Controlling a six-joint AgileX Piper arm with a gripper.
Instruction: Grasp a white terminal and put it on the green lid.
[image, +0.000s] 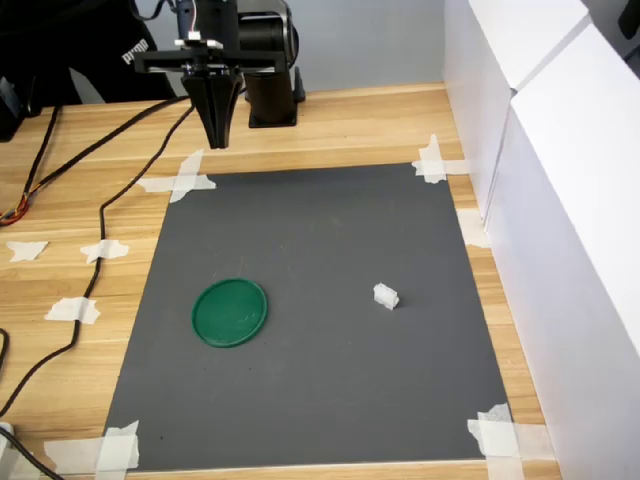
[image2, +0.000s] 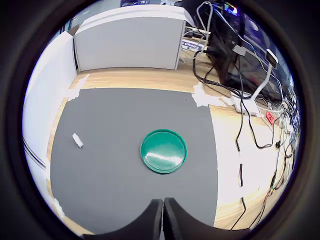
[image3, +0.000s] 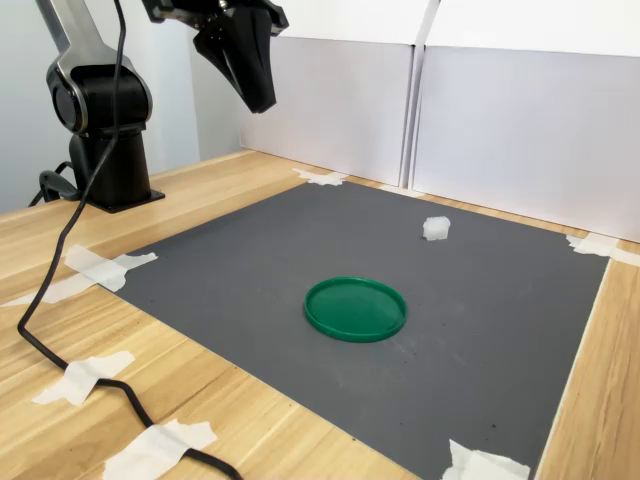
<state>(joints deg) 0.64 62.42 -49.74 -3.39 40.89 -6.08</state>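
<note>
1. The gripper (image: 219, 140) hangs high above the far edge of the grey mat (image: 320, 400), near the arm's base. Its jaws are pressed together with nothing between them, as the wrist view shows plainly.
2. The white terminal (image: 386, 296) lies alone on the mat, well apart from the green lid (image: 230, 312), on the first exterior view's right of it. Nothing has been grasped yet.
3. Likely trouble: the terminal is tiny and stepped, so jaws that come down off-centre could nudge it away or pinch one corner and flip it. The jaws must part first (shut as they are, they would only push it).
4. A second risk is mistaking white tape (image: 180, 180) at the mat corners for the target; the pieces share its colour.
5. On release, the light block could bounce or slide off the lid's low rim if let go from too high.
6. The wrist view shows the closed fingertips and cables on the table beyond the mat. The second exterior view shows the gripper's height above the mat, which the first exterior view flattens.
</note>
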